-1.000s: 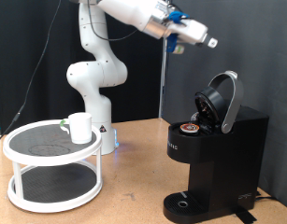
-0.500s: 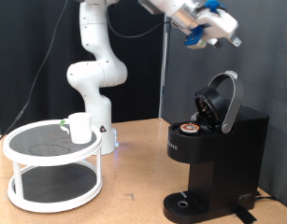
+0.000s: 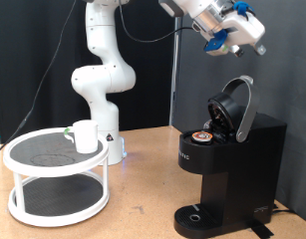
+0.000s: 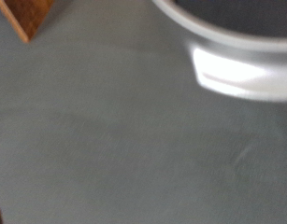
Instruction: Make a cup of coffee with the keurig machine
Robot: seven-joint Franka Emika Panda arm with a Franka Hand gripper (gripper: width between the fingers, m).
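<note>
While the arm is reaching high up, the gripper [image 3: 254, 38] is hanging in the air near one o'clock in the exterior view, just above the open lid [image 3: 239, 108] of the keurig machine [image 3: 228, 169] and not touching it. Blue parts are showing on the hand. Its fingers are wide apart, and nothing is showing between them.

The wrist view is blurry. It is showing a gray surface, a shiny silver curved rim [image 4: 238, 58] with something dark inside it, and a small brown corner [image 4: 29, 16]. The fingers are not showing there.

The keurig machine is sitting on the wooden table [image 3: 143, 211] at about four o'clock in the exterior view. Its domed lid is standing tipped up and back. A little brown-topped coffee pod [image 3: 203, 136] is sitting in the round hole under the lid.

The cup [image 3: 85, 136] is standing upright at about nine o'clock, on the top shelf of a white round two-shelf stand [image 3: 55, 179]. It is well apart from the machine. A tiny green thing [image 3: 68, 131] is showing on the cup's handle.

The white robot base [image 3: 99, 90] is standing behind the stand, just left of the middle of the exterior view.
</note>
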